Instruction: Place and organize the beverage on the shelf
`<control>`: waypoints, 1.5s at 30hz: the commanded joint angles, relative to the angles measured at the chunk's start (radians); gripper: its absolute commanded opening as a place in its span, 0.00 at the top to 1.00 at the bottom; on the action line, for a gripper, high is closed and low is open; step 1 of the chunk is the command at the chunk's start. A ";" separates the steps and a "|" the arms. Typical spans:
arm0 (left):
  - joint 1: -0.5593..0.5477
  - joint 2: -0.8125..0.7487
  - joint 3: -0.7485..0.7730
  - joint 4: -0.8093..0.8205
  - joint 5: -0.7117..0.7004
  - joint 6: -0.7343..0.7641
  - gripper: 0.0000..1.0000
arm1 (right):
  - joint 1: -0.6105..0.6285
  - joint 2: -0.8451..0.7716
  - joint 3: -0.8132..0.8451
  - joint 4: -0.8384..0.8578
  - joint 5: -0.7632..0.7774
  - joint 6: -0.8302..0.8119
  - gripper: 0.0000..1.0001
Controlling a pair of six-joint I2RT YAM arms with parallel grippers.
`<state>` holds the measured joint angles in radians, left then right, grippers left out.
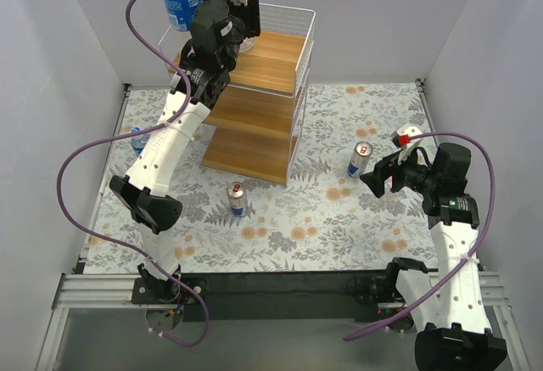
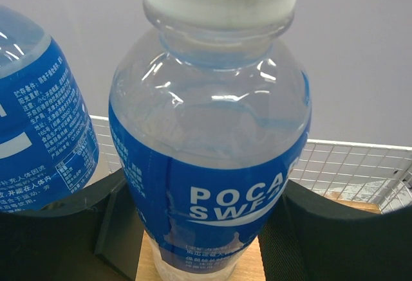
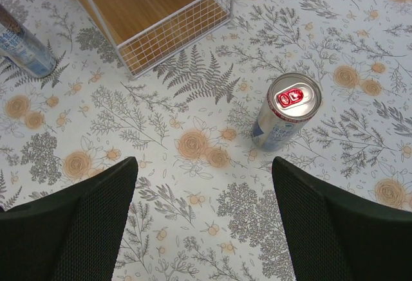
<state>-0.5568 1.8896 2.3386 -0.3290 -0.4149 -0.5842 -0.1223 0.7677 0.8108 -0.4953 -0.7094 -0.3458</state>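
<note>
Three of the six drinks look to be up on the shelf [image 1: 276, 61] by my count, so I judge the job about half done. The left gripper [image 2: 203, 245] is at the top tier, its fingers pressed against both sides of the held bottle [image 2: 209, 165], whose base seems to sit on the wooden board right under the gripper; it has not been released yet. Just to that gripper's left stands a neighbour bottle [image 2: 38, 139], and the overhead view shows what I take for one more beyond it, though the arm covers part of that corner. The middle and bottom tiers, below the gripper, carry nothing that I can see. Left to do: the loose bottle [image 1: 139, 140] on the surface, well below and to the left of the left gripper and half hidden behind the arm, then the two cans. The right gripper [image 3: 203, 165] hovers spread wide and holds nothing. The near can [image 3: 286, 110] stands upright just ahead of it and a little right, and the far can [image 3: 22, 46] stands well off to its left.
</note>
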 commanded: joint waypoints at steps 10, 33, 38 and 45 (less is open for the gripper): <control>0.008 -0.047 0.044 0.123 -0.004 0.004 0.34 | 0.000 0.002 -0.012 0.057 -0.013 0.021 0.10; 0.005 -0.145 0.045 0.150 0.123 -0.049 0.22 | 0.000 0.004 -0.012 0.061 -0.039 0.016 0.09; 0.005 -0.193 0.031 0.154 0.169 -0.075 0.21 | 0.000 0.005 -0.007 0.057 -0.059 0.005 0.09; 0.005 -0.300 -0.024 0.151 0.208 -0.083 0.21 | 0.000 0.015 0.014 -0.014 -0.191 -0.116 0.08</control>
<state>-0.5529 1.6779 2.3436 -0.1829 -0.2428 -0.6567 -0.1223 0.7746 0.8017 -0.4759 -0.8074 -0.3870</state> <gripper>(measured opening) 0.793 0.916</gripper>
